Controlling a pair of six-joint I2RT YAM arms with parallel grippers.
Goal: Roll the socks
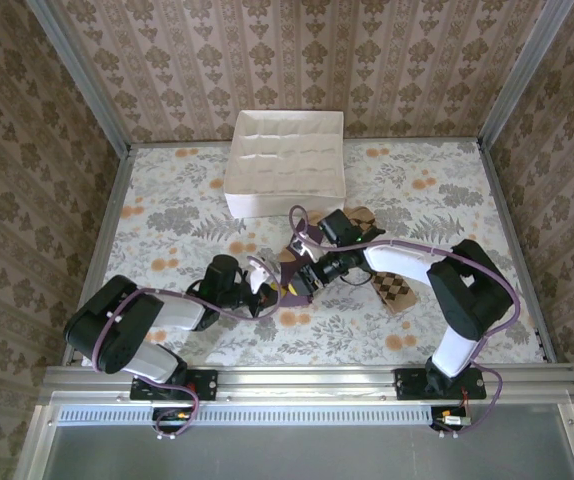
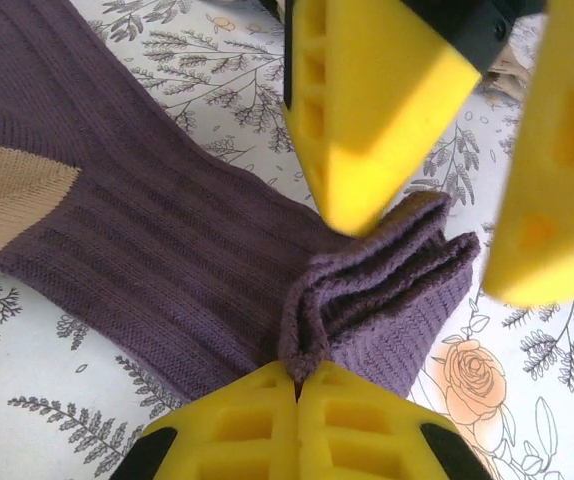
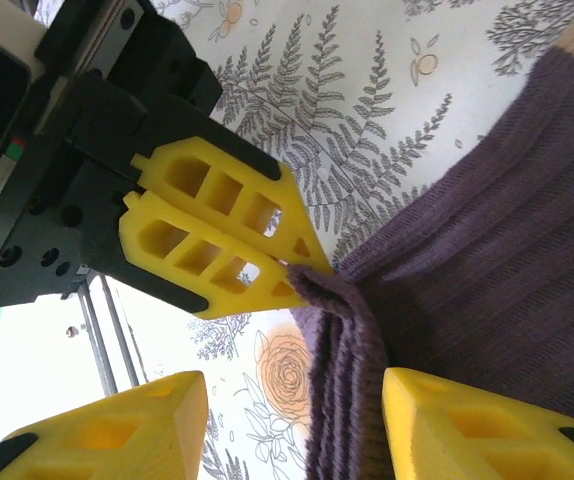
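1. My left end effector (image 2: 297, 378) is pressed together on a folded edge of the dark purple sock (image 2: 167, 250), pinching the doubled fabric between its yellow fingertips.
2. My right end effector (image 3: 297, 425) stands spread, one finger on either side of that same fold, gripping nothing.
3. The purple sock lies on the floral bench (image 1: 187, 220), a little to the near side of the white box (image 1: 287, 165). The rest of its length lies flat, with a tan patch showing.
4. The diamond-checked sock (image 1: 395, 290) lies nearer than the box and to its right, beside my right arm.
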